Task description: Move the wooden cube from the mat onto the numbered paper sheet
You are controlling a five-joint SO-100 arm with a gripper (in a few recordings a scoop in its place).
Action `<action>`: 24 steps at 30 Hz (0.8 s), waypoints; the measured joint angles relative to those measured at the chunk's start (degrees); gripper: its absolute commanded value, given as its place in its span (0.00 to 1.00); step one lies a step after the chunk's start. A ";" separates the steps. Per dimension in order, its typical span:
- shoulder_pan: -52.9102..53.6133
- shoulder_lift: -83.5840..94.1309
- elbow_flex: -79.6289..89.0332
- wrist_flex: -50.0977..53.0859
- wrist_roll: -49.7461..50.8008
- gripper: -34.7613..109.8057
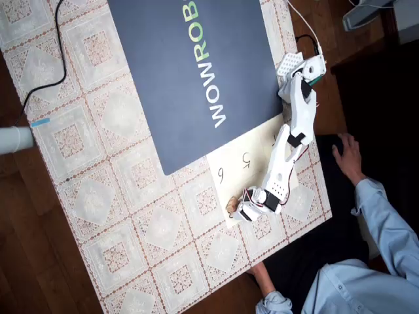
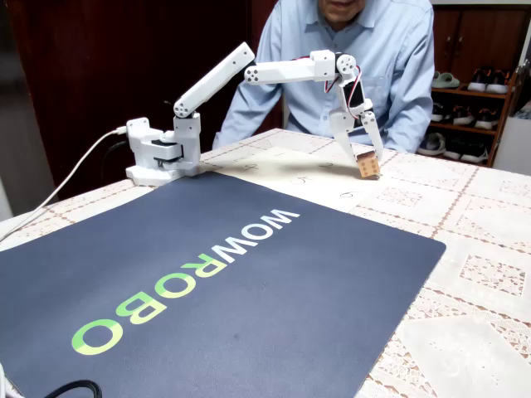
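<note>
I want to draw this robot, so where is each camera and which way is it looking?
Overhead view: sits high above, looking straight down on the mat and numbered paper sheet; the whole white arm shows, with a person's hands and sleeves at the table edge.
Fixed view: sits low at the table's near edge, looking across the mat towards the seated person; the whole arm shows side-on.
Both share: the hand holding the wooden cube over the paper sheet's end.

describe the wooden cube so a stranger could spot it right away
Start at the big navy mat, then go to the cream numbered paper sheet behind it. At its far corner the white hand grips the wooden cube: tiny, tan, with dark dots.
</note>
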 measured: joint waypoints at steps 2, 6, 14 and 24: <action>-0.18 0.00 0.00 0.09 0.26 0.40; 0.70 0.00 0.00 0.09 0.44 0.41; 0.44 3.25 1.93 1.49 0.79 0.37; 5.71 43.77 32.34 4.48 -3.78 0.24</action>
